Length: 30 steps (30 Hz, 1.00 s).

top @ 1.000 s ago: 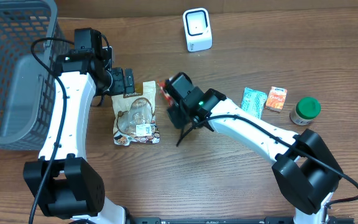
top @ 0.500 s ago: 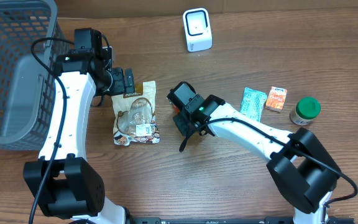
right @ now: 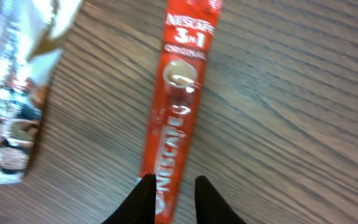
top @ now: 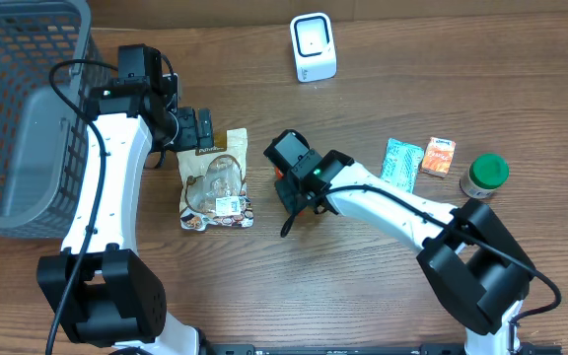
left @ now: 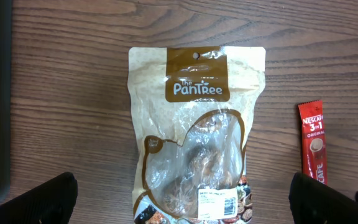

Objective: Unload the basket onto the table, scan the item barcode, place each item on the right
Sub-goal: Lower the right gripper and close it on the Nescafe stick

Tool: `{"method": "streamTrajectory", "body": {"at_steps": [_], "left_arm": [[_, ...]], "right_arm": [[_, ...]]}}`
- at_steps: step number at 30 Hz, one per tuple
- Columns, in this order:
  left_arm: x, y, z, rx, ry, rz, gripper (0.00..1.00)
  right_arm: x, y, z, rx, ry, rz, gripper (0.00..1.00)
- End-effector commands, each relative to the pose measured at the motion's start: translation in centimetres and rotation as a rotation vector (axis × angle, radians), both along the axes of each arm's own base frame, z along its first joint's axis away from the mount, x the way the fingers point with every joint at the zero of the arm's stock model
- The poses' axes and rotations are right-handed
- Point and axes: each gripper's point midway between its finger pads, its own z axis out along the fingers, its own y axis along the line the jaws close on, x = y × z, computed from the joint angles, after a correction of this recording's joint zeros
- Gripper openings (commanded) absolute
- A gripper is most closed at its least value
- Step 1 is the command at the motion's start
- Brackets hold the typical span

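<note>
Red Nescafé 3-in-1 stick sachet (right: 176, 106): lies flat on the brown wooden table (top: 264, 296), just beside the tan Pantree snack pouch (left: 194, 137) and well apart from the white box-shaped barcode scanner (top: 314, 46). The right gripper (right: 173, 200) hovers above its lower end, jaws narrowly parted; they do not pinch it yet. Such an end hold would probably leave the printed faces free for scanning. The left gripper (top: 197, 128) hangs wide open above the pouch, holding nothing.

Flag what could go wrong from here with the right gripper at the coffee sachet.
The right gripper is still above one end of the flat Nescafe 3in1 sachet; the thin stick may slip or buckle when pinched. The Pantree snack pouch lies close beside it and could get nudged.
</note>
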Motion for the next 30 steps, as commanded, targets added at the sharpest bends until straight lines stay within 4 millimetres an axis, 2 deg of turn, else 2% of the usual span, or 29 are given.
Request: {"method": "streamTrajectory", "body": {"at_steps": [1,5,11,18,24,30], "left_arm": [[0.1,0.2,-0.1,0.014,0.001,-0.021,1.0],[0.1,0.2,-0.1,0.014,0.001,-0.02,1.0],[0.1,0.2,-0.1,0.014,0.001,-0.02,1.0],[0.1,0.2,-0.1,0.014,0.001,-0.02,1.0],[0.1,0.2,-0.1,0.014,0.001,-0.021,1.0],[0.1,0.2,-0.1,0.014,0.001,-0.021,1.0]], "right_arm": [[-0.5,2.1,0.2,0.061,0.015,-0.043,0.22],[-0.9,2.8,-0.9,0.031,-0.009,-0.028,0.26],[-0.3,1.6,-3.0,-0.083,-0.064,-0.054,0.3],[0.0,1.5,-2.8,-0.088,-0.085,-0.061,0.33],[0.6,2.2,-0.6,-0.069,-0.114,-0.037,0.33],[1.2,1.3,-0.2,-0.127,-0.158,-0.031,0.33]]}}
